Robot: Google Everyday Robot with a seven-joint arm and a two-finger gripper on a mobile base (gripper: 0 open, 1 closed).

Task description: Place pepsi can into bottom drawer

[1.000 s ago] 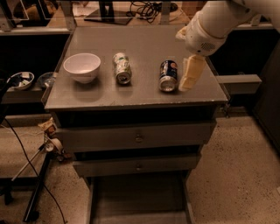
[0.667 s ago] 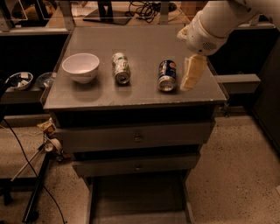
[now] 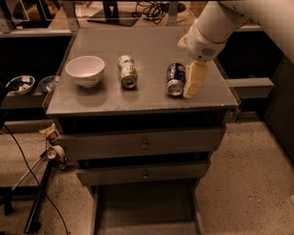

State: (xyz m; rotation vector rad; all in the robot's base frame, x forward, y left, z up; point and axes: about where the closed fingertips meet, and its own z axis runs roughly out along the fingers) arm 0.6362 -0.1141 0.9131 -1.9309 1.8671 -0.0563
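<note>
Matt plastic gripper (image 3: pixel 192 87) beside the glossy metal pepsi can (image 3: pixel 176 79) on smooth cabinet top (image 3: pixel 142 48).

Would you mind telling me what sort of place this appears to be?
Probably a robotics lab or workshop: a grey drawer cabinet stands on speckled floor, with cables on the bench behind. The gripper hangs beside the pepsi can on the cabinet's top.
</note>
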